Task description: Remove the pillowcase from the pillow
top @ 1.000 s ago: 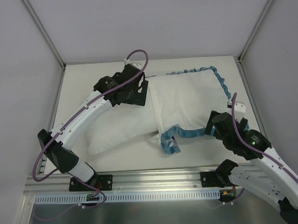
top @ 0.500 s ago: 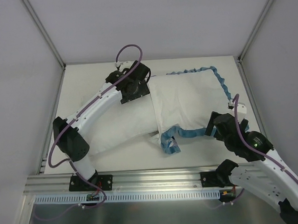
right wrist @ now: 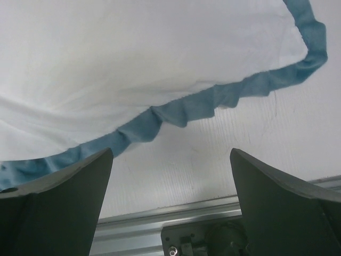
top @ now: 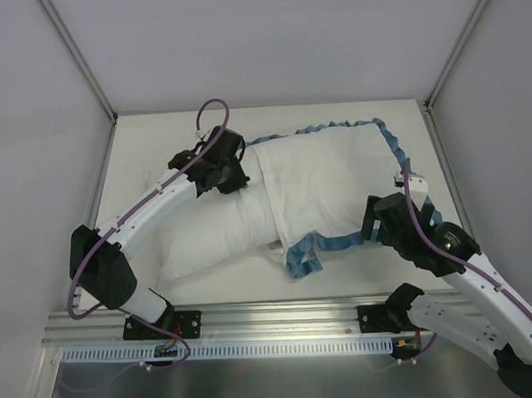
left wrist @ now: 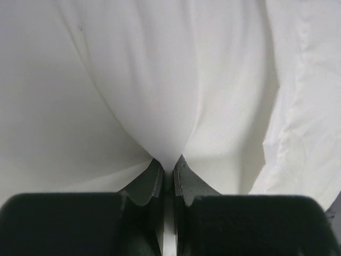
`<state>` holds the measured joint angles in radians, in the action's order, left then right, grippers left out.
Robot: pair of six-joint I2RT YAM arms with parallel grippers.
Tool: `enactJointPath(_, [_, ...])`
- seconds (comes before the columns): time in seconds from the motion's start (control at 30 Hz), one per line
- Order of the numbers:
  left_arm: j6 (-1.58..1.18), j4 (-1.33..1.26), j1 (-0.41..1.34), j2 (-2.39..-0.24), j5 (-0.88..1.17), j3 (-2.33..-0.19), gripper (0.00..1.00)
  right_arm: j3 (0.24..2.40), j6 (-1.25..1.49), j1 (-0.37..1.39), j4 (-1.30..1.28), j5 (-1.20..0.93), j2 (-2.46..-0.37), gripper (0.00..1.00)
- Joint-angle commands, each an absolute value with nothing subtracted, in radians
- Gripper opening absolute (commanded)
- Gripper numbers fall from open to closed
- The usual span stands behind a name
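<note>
The pillowcase [top: 328,182] lies inside out on the table, white with a teal ruffled edge [top: 326,243]. The plain white pillow [top: 210,238] sticks out of it toward the near left. My left gripper [top: 236,176] sits at the pillow's far end, beside the pillowcase's left edge. In the left wrist view the left gripper [left wrist: 169,162] is shut on a fold of smooth pillow [left wrist: 160,96] fabric, with crinkled pillowcase [left wrist: 309,106] fabric to its right. My right gripper [right wrist: 170,154] is open above bare table, just short of the ruffle [right wrist: 176,114].
An aluminium rail [top: 281,318] runs along the table's near edge and shows under the right gripper as well, rail [right wrist: 160,213]. Grey walls enclose the table [top: 156,151] on three sides. A loose loop of ruffle [top: 303,259] lies near the front.
The left gripper came down and closed on the white fabric. The pillowcase's left edge shifted left. The right arm edged slightly toward the ruffle.
</note>
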<state>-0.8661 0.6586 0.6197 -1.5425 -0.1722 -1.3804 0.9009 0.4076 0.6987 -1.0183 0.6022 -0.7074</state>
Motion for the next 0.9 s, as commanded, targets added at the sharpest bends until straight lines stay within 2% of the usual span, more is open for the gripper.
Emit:
enactJointPath(0.0, [-0.680, 0.595, 0.607, -1.485, 0.026, -1.286, 0.00, 1.003, 0.321, 0.695, -0.924, 0.526, -0.782, 0.96])
enactJointPath(0.1, [-0.637, 0.559, 0.594, -1.431, 0.081, -1.238, 0.00, 1.078, 0.288, 0.706, -0.855, 0.459, -0.851, 0.96])
enactJointPath(0.2, [-0.629, 0.502, 0.580, -1.394, 0.149, -1.189, 0.00, 1.178, 0.262, 0.794, -0.801, 0.474, -0.965, 0.96])
enactJointPath(0.33, [-0.627, 0.465, 0.574, -1.393, 0.215, -1.167, 0.00, 1.354, 0.218, 0.880, -0.768, 0.514, -1.202, 0.96])
enactJointPath(0.57, [-0.657, 0.431, 0.572, -1.388, 0.267, -1.140, 0.00, 1.703, 0.195, 0.887, -0.788, 0.508, -1.578, 0.96])
enactJointPath(0.73, [-0.661, 0.428, 0.571, -1.368, 0.282, -1.129, 0.00, 1.830, 0.202, 0.850, -0.792, 0.480, -1.755, 0.99])
enactJointPath(0.77, [-0.661, 0.428, 0.569, -1.361, 0.285, -1.127, 0.00, 1.841, 0.207, 0.839, -0.792, 0.459, -1.772, 0.98])
enactJointPath(0.87, [-0.660, 0.428, 0.565, -1.347, 0.294, -1.118, 0.00, 1.841, 0.210, 0.815, -0.788, 0.439, -1.812, 0.87])
